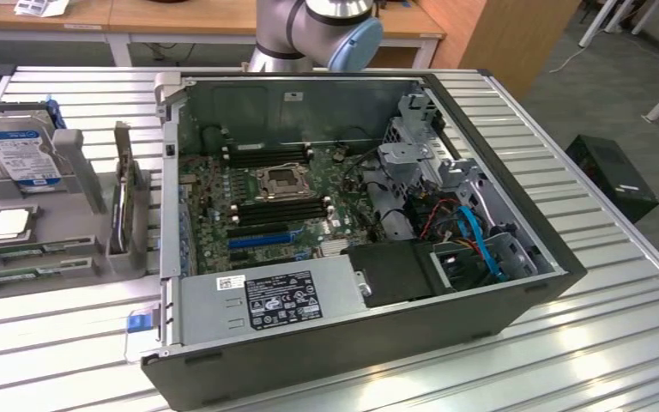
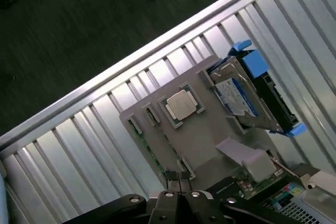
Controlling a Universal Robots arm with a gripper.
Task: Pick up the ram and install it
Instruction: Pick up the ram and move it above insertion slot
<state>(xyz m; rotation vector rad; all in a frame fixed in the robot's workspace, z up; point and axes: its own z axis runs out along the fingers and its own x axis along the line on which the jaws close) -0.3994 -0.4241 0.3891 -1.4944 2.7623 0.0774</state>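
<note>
The task is barely begun. The ram [image 1: 32, 251], a thin green circuit-board stick, still lies in the grey plastic parts holder [image 1: 78, 167], just beside the open dark-grey computer case [image 1: 501, 300] on the exterior view's left, on the slatted metal worktop [image 1: 604, 343]. Inside the case, the long black memory slots [image 1: 270, 155] on the green motherboard look empty, so both pickup and seating are left.

The exterior view gives the case interior and those slots. The wrist view gives the arm's black fingers [image 2: 176, 178], pressed together and holding nothing, hovering outside the case over the holder's edge, where the ram's green strip [image 2: 152, 153] runs.
</note>
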